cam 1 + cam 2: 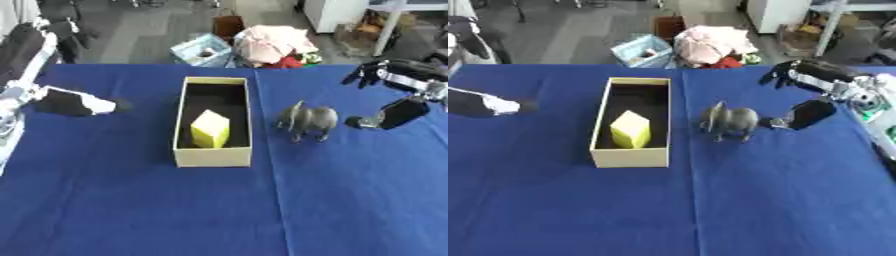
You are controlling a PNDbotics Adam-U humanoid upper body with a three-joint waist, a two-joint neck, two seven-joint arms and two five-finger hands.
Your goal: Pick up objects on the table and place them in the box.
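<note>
Right hand (pixel 398 95): enters from the right edge, held above the counter (pixel 131 210) at its far right. Fingers extended toward the centre, thumb dropped below them, so the hand is spread and released; nothing is in it. The thumb tip sits near the grey animal figure (pixel 308 121), apart from it, with a strip of blue cloth showing between.

Left hand (pixel 74 103): at the left edge of the counter, well apart from the figure, with the box (pixel 213 156) between them. Whether its fingers are spread or curled cannot be made out from either view.

Grey animal figure: standing upright on its legs on the counter, just beside the box's right long wall and not touching it. It lies toward the centre from the right hand, at about the same depth on the counter. Its body appears to run roughly across the counter, rear end toward the right hand; the head end is not clear enough to confirm.

Box: open-topped, pale yellow, long axis running away from the robot. A yellow block (pixel 210 129) already lies inside, toward the near end; the far half of the floor is bare.

Assessment: the right hand is plainly the nearer one. The coming move appears to be a short inward reach to close on the figure, followed by a carry over the right wall.
</note>
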